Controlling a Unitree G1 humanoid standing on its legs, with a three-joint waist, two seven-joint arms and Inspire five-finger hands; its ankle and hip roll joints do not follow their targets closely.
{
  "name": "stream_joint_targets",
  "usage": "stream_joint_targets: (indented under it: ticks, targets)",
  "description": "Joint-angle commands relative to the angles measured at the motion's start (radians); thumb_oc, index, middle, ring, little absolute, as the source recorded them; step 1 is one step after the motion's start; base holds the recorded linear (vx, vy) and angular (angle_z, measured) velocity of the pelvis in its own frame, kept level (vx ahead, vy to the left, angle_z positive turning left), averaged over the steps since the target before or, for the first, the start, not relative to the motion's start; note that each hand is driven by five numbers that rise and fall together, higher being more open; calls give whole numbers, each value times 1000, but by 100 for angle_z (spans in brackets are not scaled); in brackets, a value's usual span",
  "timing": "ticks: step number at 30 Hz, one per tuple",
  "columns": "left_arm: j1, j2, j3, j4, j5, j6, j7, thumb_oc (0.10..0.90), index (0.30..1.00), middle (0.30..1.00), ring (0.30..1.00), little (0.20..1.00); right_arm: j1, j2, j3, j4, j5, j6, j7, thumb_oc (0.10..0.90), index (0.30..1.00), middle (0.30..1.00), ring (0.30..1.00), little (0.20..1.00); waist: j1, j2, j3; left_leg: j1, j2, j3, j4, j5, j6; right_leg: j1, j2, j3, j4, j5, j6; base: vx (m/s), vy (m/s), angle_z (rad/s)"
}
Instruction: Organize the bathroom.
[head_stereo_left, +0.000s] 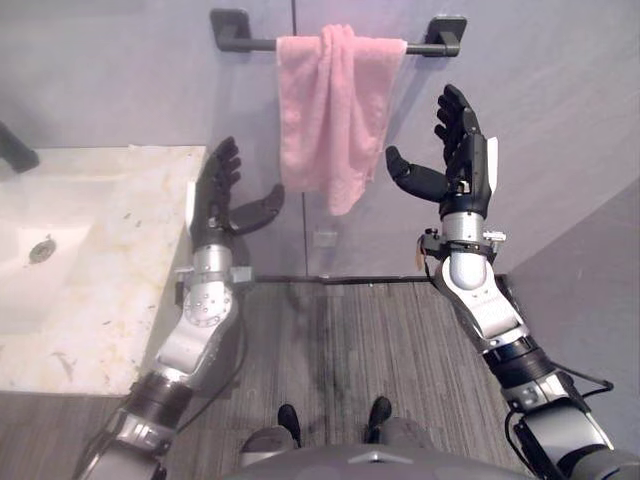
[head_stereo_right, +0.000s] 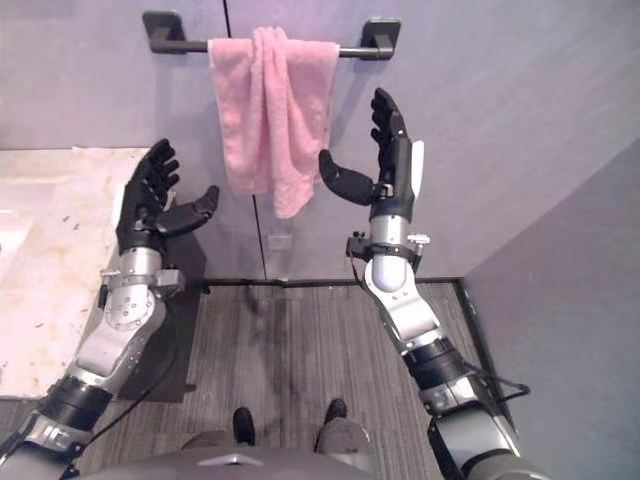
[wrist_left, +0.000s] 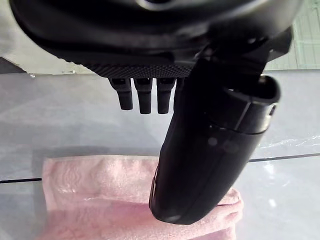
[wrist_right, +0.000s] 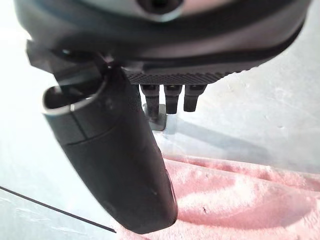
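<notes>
A pale stone counter (head_stereo_left: 120, 250) with brownish specks runs along the left, holding a sunken white basin (head_stereo_left: 40, 270) with a round metal drain (head_stereo_left: 41, 249). Grey wall panels (head_stereo_left: 560, 120) rise behind, meeting at a vertical seam. Below lies dark, streaked plank flooring (head_stereo_left: 350, 340).

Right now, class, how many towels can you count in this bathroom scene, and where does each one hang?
1. A single pink towel hangs bunched over the dark wall bar, between the left hand and the right hand, both open and apart from it.
</notes>
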Motion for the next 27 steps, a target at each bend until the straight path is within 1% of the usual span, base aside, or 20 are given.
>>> stream_joint_targets:
  ticks: [1, 3, 6, 10, 12, 16, 23, 27]
  targets:
    - [-102, -5, -20, 5, 54, -90, 6, 800, 900, 900, 900, 900, -168, -6, -25, -32, 12, -74, 39, 800, 900, 900, 900, 900, -8, 8, -89, 0, -45, -75, -2, -66, 13, -3, 57, 53, 40, -121, 53, 84, -80, 0]
    - [-89, -12, -23, 8, 52, -116, -1, 800, 900, 900, 900, 900, -205, -4, -6, 19, 64, -79, 69, 800, 900, 900, 900, 900, 8, 1, -95, -2, -45, -75, 4, -60, 8, 24, 67, 55, 14, -120, 43, 117, -96, -2]
    - [-73, -13, -23, -2, 54, -115, -12, 800, 900, 900, 900, 900, -227, 9, 0, 42, 104, -67, 81, 800, 900, 900, 900, 900, 20, -3, -100, -3, -45, -75, 12, -61, 5, 39, 74, 53, 0, -119, 35, 90, -58, 6]
    - [-61, -9, -20, 3, 37, -111, -29, 800, 900, 900, 900, 900, -278, 12, 12, 77, 171, -43, 139, 800, 900, 900, 900, 900, 34, -4, -106, -5, -43, -77, 23, -65, -1, 55, 82, 49, -11, -127, 24, 104, -55, 6]
    - [-56, -7, -19, 8, 32, -116, -38, 800, 900, 900, 900, 900, -306, 5, 16, 103, 190, -45, 175, 800, 900, 900, 900, 900, 43, -6, -109, -4, -44, -81, 25, -69, 0, 61, 85, 46, -14, -130, 20, 85, -45, 3]
    - [-41, -1, -15, 12, 21, -126, -57, 800, 900, 900, 900, 900, -356, -15, 11, 159, 248, -41, 195, 800, 900, 900, 900, 900, 60, -12, -113, -9, -44, -86, 34, -72, -3, 64, 89, 39, -16, -131, 16, 89, -58, 7]
    - [0, 11, -7, 12, 20, -146, -68, 800, 900, 900, 900, 900, -397, -25, -15, 209, 280, -54, 166, 800, 900, 900, 900, 900, 75, -11, -114, -15, -38, -91, 42, -72, -8, 67, 95, 29, -12, -139, 7, 80, -43, 13]
    - [19, 15, 5, 9, 8, -153, -74, 800, 900, 900, 900, 900, -378, -22, -28, 194, 249, -64, 117, 800, 900, 900, 900, 900, 71, -8, -109, -17, -36, -89, 53, -76, -6, 67, 97, 27, -3, -147, 2, 56, -35, 9]
